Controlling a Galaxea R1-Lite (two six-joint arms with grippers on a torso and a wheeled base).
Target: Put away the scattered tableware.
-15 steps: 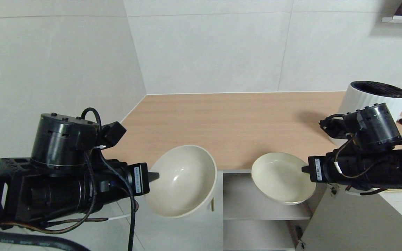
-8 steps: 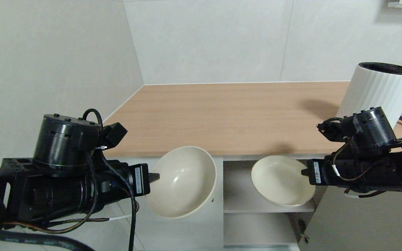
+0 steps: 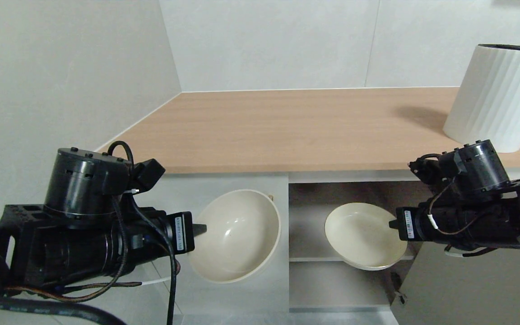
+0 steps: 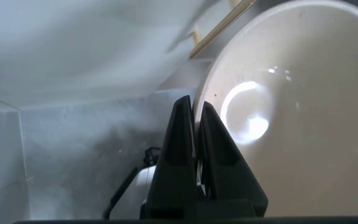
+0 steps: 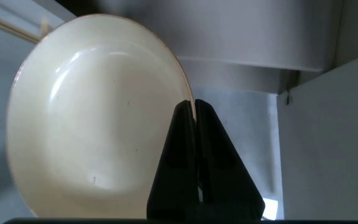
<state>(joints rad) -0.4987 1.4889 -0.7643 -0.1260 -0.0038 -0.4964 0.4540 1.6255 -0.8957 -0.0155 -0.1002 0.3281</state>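
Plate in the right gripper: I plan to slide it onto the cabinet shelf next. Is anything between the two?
Nothing visible stands between them. The plate, pinched by its rim in the right gripper, hangs in front of the open compartment, just above the shelf. The plate itself hides part of the shelf.

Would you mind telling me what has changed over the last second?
The camera and both arms sank together: the deep bowl and shallow bowl now hang below the counter edge, before the open cabinet. The left claw and right claw stay shut on their rims.
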